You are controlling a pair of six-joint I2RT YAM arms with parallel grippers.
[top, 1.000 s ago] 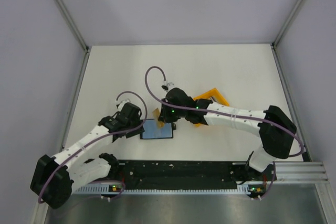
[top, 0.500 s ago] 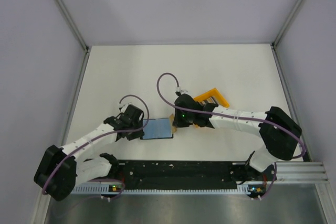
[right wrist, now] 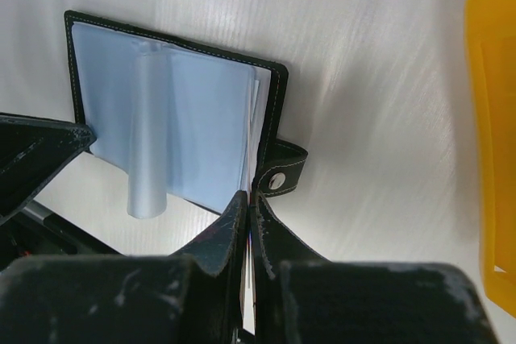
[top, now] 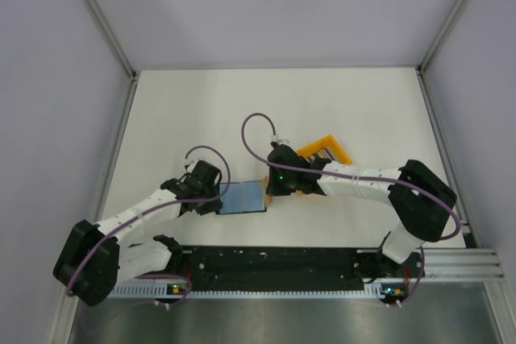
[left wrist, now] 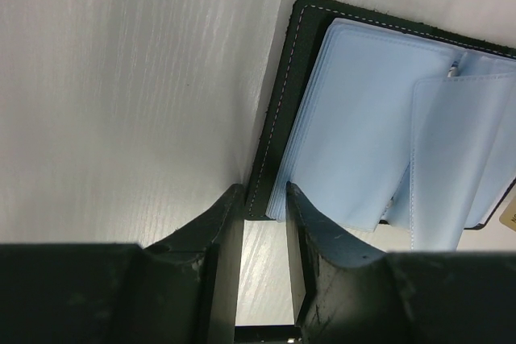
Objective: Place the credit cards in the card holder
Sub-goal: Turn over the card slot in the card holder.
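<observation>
The card holder (top: pixel 243 196) lies open on the table, a black cover with pale blue sleeves (left wrist: pixel 363 118) facing up. My left gripper (top: pixel 216 199) stands at its left edge. Its jaws are a little apart, and the holder's near corner lies between the tips of the left gripper (left wrist: pixel 262 199). My right gripper (top: pixel 268 192) is at the holder's right edge, next to the snap tab (right wrist: pixel 282 173). The jaws of the right gripper (right wrist: pixel 251 196) are shut on one thin credit card (right wrist: pixel 251 231), seen edge-on. The card's front end meets the sleeves of the holder (right wrist: pixel 193 118).
An orange plastic bin (top: pixel 325 151) stands just behind and to the right of my right gripper; its wall (right wrist: pixel 492 134) shows at the right edge of the right wrist view. Grey walls with metal rails enclose the white table.
My right gripper has shifted rightward, from over the holder to its right edge. My left gripper has closed in on the holder's left edge and its jaws have narrowed.
</observation>
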